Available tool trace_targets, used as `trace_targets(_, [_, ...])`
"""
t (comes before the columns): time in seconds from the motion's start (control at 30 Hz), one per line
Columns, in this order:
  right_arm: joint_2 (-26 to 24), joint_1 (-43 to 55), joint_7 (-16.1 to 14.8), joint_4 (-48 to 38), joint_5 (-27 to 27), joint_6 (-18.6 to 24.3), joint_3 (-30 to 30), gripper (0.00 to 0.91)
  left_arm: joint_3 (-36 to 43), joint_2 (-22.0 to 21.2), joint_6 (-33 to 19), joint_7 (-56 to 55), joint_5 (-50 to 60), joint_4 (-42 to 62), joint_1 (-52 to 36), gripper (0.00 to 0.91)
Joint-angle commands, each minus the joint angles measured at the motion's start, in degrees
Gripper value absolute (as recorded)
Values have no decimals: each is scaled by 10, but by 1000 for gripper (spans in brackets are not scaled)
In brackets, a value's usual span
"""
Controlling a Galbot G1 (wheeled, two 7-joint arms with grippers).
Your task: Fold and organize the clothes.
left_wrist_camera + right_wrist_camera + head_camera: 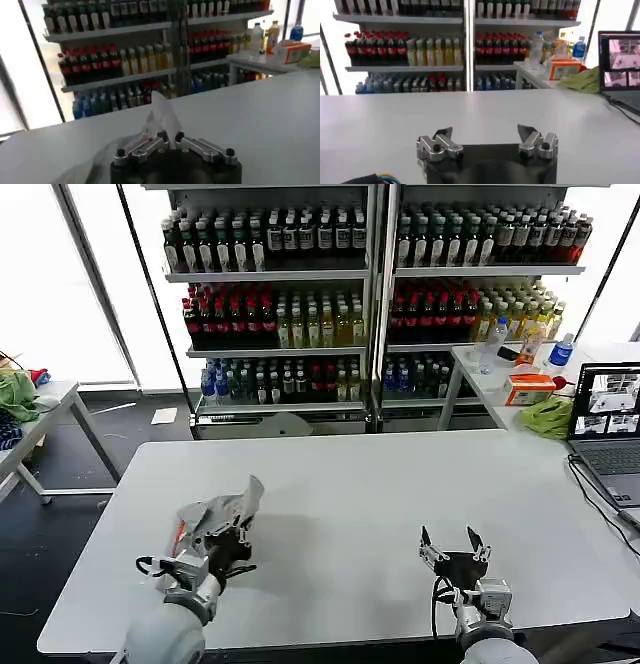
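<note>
on table (350, 484): l fingers (152, 142) pinch grey shirt (215, 514); r gripper (455, 546) spread, no readable text.

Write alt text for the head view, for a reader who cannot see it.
The left gripper is shut on a crumpled grey shirt with an orange-lined collar, near the left front of a white table. The right gripper hovers open and empty over the right front. Behind stand drink shelves, with a laptop at the table's right edge.
</note>
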Motion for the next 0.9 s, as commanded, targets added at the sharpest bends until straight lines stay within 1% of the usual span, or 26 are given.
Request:
trace_targets(0.03, [7, 7, 1, -12, -19, -3, -20, 907, 107, -58, 8, -11, 16, 51, -68, 0])
trace_targets(0.07, [7, 8, 1, -13, -20, -3, -22, 907, 109, -63, 5, -10, 7, 57, -70, 151])
trace_targets(0.1, [6, 10, 1, -15, -19, -5, -23, 907, 112, -68, -2, -10, -6, 62, -72, 725])
trace_targets(0.13, [6, 13, 1, -16, -19, -6, -24, 907, 115, -72, -8, -9, -14, 67, -75, 907])
trace_targets(0.3, [3, 26, 2, -29, -16, -7, -32, 907, 122, -92, -32, 17, -46, 86, -80, 907])
trace_targets(0.47, [0, 44, 3, -42, -7, -8, -41, 907, 132, -117, -32, 14, -72, 82, -78, 907])
trace_targets(0.6, [-4, 53, 9, -43, 17, -12, -47, 907, 117, -121, -37, 10, -75, 82, -78, 907])
trace_targets(0.73, [-5, 71, 17, -49, 68, -14, -58, 907, 87, -103, -38, 4, -66, 69, -74, 907])
trace_targets(0.77, [-4, 81, 21, -52, 99, -17, -66, 907, 71, -96, -37, -3, -66, 64, -72, 907])
trace_targets(0.8, [-3, 83, 23, -54, 107, -18, -68, 907, 63, -92, -35, -6, -65, 63, -70, 907])
trace_targets(0.87, [-1, 101, 28, -62, 157, -21, -88, 907, 40, -75, -31, -12, -48, 55, -64, 907])
trace_targets(0.9, [-1, 106, 29, -63, 172, -24, -95, 907, 28, -68, -31, -15, -42, 51, -58, 907])
